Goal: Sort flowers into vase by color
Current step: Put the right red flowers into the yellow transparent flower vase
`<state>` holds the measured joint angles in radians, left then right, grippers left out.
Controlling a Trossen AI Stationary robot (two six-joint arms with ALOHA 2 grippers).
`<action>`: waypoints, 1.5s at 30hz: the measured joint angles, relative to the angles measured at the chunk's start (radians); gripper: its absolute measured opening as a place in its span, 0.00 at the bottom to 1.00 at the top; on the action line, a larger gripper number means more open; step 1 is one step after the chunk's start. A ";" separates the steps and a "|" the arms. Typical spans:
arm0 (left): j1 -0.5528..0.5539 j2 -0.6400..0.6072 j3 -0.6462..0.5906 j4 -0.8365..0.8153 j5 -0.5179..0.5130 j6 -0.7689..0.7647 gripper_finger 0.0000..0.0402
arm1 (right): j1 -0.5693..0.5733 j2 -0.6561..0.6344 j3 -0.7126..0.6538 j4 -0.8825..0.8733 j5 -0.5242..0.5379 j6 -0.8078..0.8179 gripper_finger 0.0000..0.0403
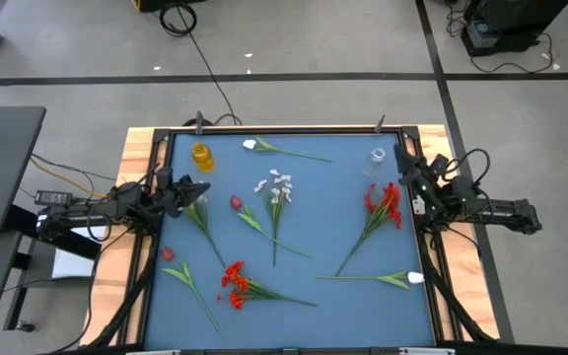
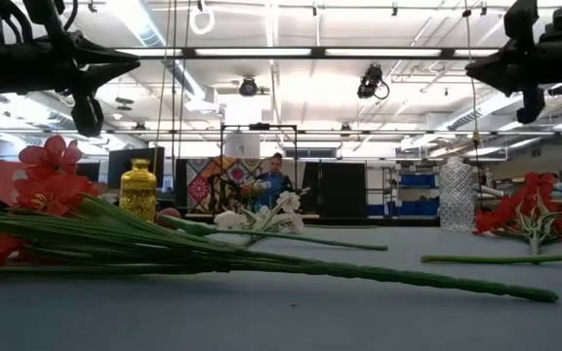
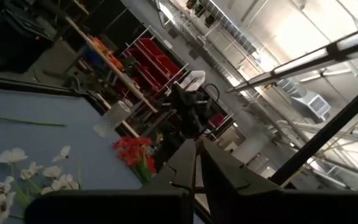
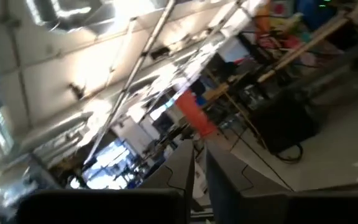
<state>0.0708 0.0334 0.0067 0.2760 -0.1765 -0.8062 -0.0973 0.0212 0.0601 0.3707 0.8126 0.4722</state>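
Observation:
Several flowers lie flat on the blue table top (image 1: 343,306): a white spray (image 1: 279,189) mid-table, a red bunch (image 1: 385,204) at the right, an orange-red bunch (image 1: 233,284) near the front, a white bloom (image 1: 252,146) at the back, another white bloom (image 1: 415,278) front right, and pink buds (image 1: 168,254). A yellow vase (image 1: 201,156) and a clear glass vase (image 1: 377,161) stand upright at the back. My left gripper (image 1: 197,190) (image 3: 196,144) hangs shut above the left edge. My right gripper (image 1: 404,170) (image 4: 199,146) hangs slightly open above the right edge. Both point slightly upward and hold nothing.
A wooden frame (image 1: 136,148) borders the table. In the low view a thick bundle of green stems (image 2: 261,255) lies across the front, and a person (image 2: 275,182) stands in the room far behind the table. Cables lie on the floor beyond the back edge.

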 joint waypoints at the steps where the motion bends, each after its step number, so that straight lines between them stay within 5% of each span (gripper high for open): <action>1: 0.000 0.000 0.000 0.000 -0.003 -0.014 0.08 | -0.002 0.004 0.000 -0.008 0.023 0.016 0.12; 7: 0.000 0.052 0.053 -0.110 -0.034 0.011 0.08 | -0.006 0.057 0.000 -0.193 -0.092 0.196 0.12; 14: 0.015 0.291 0.164 -0.113 -0.040 0.100 0.10 | -0.017 0.262 0.015 -0.290 -0.267 0.552 0.12; 26: 0.097 0.696 0.501 -0.256 -0.036 0.279 0.32 | -0.024 0.716 0.352 -0.416 -0.378 0.475 0.12; 32: 0.141 0.785 0.676 -0.464 -0.036 0.280 0.34 | -0.035 0.850 0.511 -0.433 -0.472 0.366 0.15; 38: 0.192 0.873 0.808 -0.611 0.045 0.357 0.34 | -0.037 0.925 0.658 -0.444 -0.552 0.231 0.28; 45: 0.225 1.009 0.861 -0.642 0.111 0.349 0.34 | -0.117 1.030 0.808 -0.811 -0.545 0.430 0.40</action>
<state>0.2955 1.0422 0.8675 -0.3662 -0.0658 -0.4569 -0.2143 1.0512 0.8676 -0.4403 0.2676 0.9018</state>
